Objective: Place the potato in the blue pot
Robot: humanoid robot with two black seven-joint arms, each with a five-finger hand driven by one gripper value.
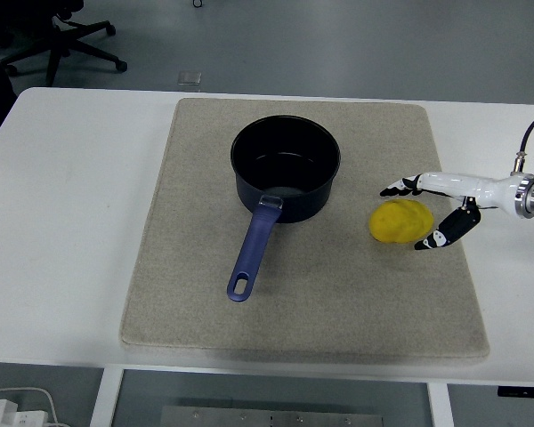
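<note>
A yellow potato (399, 221) lies on the beige mat (338, 302), right of the blue pot (286, 166). The pot stands empty at the mat's middle back, its handle (253, 250) pointing toward the near edge. My right hand (416, 214) reaches in from the right and straddles the potato's right end, fingers (397, 189) spread behind it and thumb (436, 238) in front of it. The fingers are open and do not hold the potato. The left arm does not show.
The mat covers the middle of the white table (71, 222). A black office chair base (62, 40) stands on the floor at the back left. A white cable and plug (4, 409) show under the table's near left edge.
</note>
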